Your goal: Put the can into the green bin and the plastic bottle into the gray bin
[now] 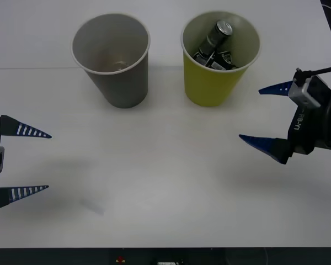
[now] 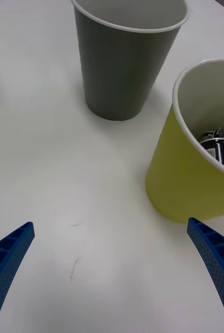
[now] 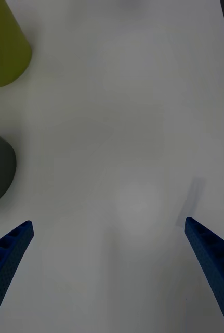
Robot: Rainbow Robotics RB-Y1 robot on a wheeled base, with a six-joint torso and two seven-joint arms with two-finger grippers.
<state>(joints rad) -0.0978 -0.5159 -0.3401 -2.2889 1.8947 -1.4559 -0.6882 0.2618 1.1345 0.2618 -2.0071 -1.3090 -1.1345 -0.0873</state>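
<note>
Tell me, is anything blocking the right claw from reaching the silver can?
Only the cup itself. The can already leans inside the green bin, so that wall stands between it and the open right gripper, hovering beside the cup. The bare table holds nothing else between them.

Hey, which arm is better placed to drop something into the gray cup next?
Left, probably. The open left gripper hovers over the table on the same side as the large gray paper cup. The open right gripper sits beside the yellow-green paper cup, which stands between it and the gray one.
</note>
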